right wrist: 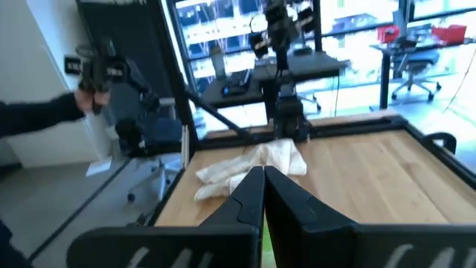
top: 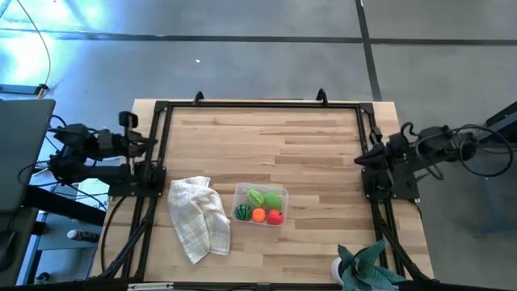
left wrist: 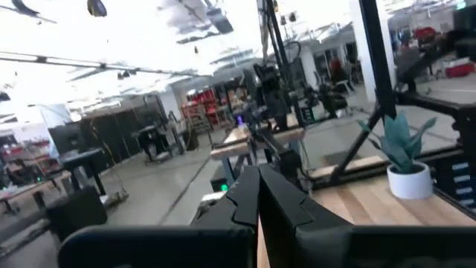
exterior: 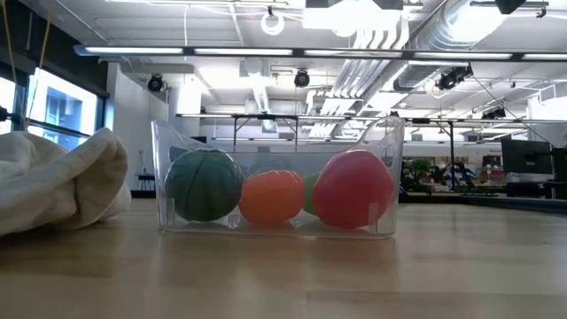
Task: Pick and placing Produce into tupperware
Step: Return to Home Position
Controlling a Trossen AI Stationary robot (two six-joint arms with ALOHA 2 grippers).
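The clear tupperware (top: 260, 204) stands on the wooden table near its front middle. It holds the produce: two light-green pieces, a round dark-green one (top: 242, 212), an orange one (top: 258, 215) and a red one (top: 275, 217). The low view shows the tupperware (exterior: 279, 142) close up, with the green (exterior: 204, 183), orange (exterior: 271, 197) and red (exterior: 353, 189) pieces resting on its floor. My left gripper (top: 152, 146) is drawn back over the table's left edge, shut and empty (left wrist: 258, 201). My right gripper (top: 361, 160) is at the right edge, likewise shut and empty (right wrist: 262, 193).
A crumpled white checked cloth (top: 198, 217) lies just left of the tupperware. A teal spiky plant in a white pot (top: 367, 267) stands at the front right corner. A black frame (top: 258, 105) runs round the table. A person's sleeve (right wrist: 37, 115) shows beyond the table's front side.
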